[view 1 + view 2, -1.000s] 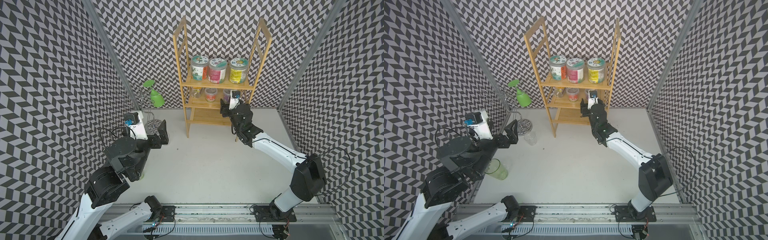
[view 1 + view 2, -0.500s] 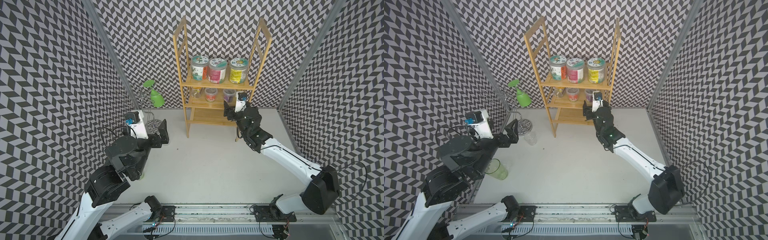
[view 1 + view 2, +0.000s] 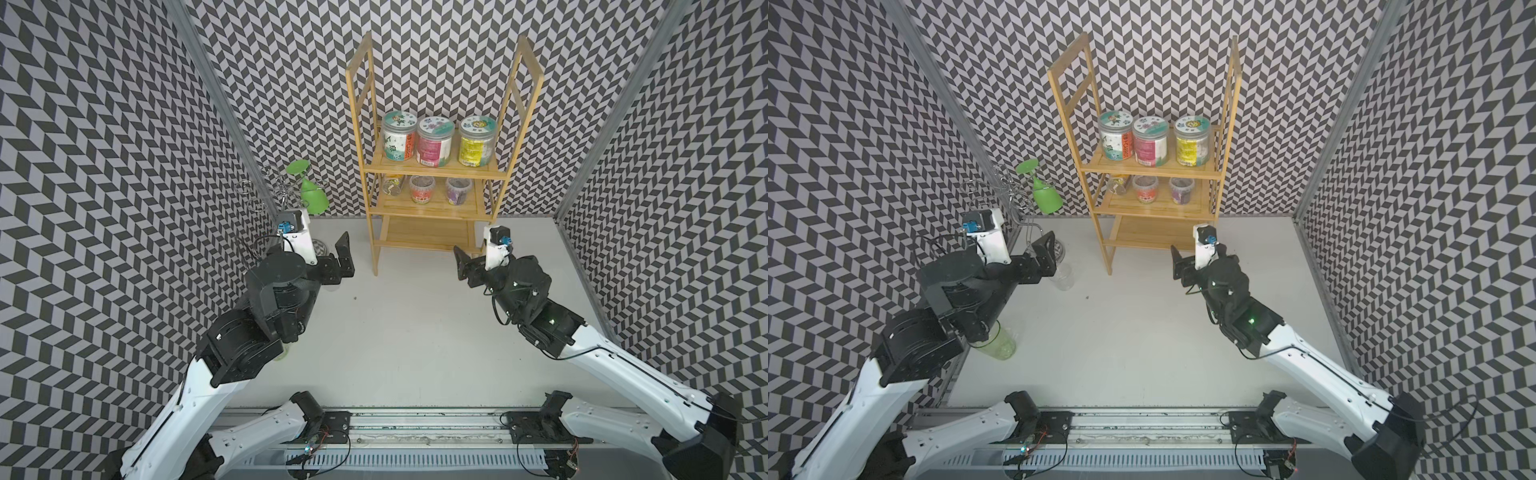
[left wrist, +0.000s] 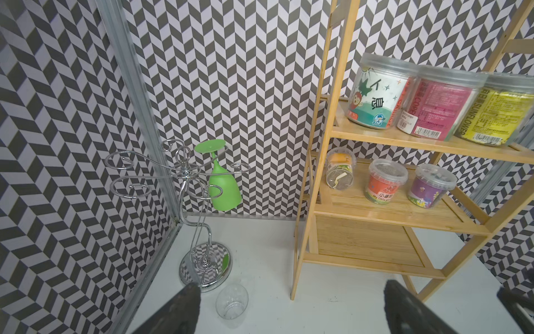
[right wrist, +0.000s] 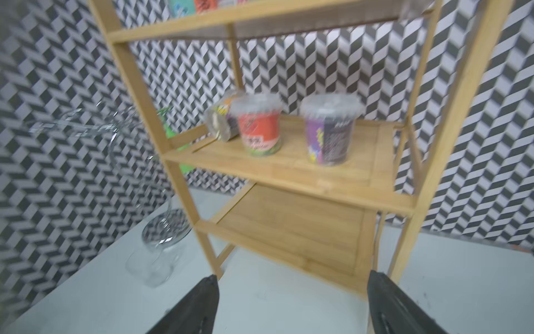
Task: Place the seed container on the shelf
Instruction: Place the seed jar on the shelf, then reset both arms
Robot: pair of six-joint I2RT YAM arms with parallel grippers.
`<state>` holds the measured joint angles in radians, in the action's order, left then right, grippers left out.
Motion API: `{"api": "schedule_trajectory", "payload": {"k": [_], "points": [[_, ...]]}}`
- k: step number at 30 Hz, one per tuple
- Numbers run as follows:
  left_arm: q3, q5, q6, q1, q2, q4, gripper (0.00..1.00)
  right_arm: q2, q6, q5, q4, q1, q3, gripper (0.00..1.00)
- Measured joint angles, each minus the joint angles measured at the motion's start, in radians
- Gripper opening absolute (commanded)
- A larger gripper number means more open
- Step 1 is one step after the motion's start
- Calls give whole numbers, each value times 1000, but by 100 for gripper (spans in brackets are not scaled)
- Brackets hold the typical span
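Note:
The shelf (image 3: 432,172) (image 3: 1150,171) (image 4: 404,143) (image 5: 289,176) stands against the back wall. On the right of its middle tier, a small purple-labelled seed container (image 3: 457,192) (image 3: 1180,191) (image 4: 430,186) (image 5: 331,133) stands upright, with nothing touching it. My right gripper (image 3: 473,257) (image 3: 1187,257) (image 5: 293,277) is open and empty. It hovers in front of the shelf's right front leg, well clear of the container. Left of the shelf, my left gripper (image 3: 332,249) (image 3: 1044,247) (image 4: 290,286) is wide open and empty.
Three big jars (image 3: 434,141) fill the top tier. A red tub (image 3: 422,189) and a tipped jar (image 3: 392,187) share the middle tier. A chrome glass stand (image 3: 282,195) holds a hanging green goblet (image 3: 313,197). A clear glass (image 3: 1065,278) (image 4: 232,300) and a green cup (image 3: 1000,343) sit near the left arm.
My right gripper has drawn back from the middle tier toward the front, jaws wider, leaving the purple container on the shelf. The left arm has moved slightly to the right.

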<state>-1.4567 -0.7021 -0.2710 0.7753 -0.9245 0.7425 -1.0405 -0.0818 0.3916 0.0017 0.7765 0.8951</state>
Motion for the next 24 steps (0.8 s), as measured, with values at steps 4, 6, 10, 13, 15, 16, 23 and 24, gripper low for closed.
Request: {"api": "schedule_trajectory", "payload": {"k": [4, 6, 10, 13, 15, 16, 23, 24], "points": [[32, 3, -70, -27, -30, 10, 100, 61, -70, 26, -98, 54, -71, 85], [75, 17, -108, -63, -31, 13, 100, 90, -98, 52, -143, 55, -89, 85], [198, 106, -185, -200, -21, 2, 100, 118, -154, 104, -216, 55, -91, 87], [283, 174, -235, -285, -16, -14, 100, 116, -208, 145, -282, 54, -91, 88], [327, 203, -259, -318, -15, -31, 100, 106, -244, 179, -328, 51, -90, 90], [349, 215, -270, -329, -14, -41, 100, 98, -254, 196, -350, 49, -90, 91], [493, 198, -268, -368, 14, -201, 99, 141, -245, 263, -316, -116, -163, 92], [518, 186, -261, -373, 16, -239, 100, 162, -225, 272, -287, -160, -190, 93]]}}
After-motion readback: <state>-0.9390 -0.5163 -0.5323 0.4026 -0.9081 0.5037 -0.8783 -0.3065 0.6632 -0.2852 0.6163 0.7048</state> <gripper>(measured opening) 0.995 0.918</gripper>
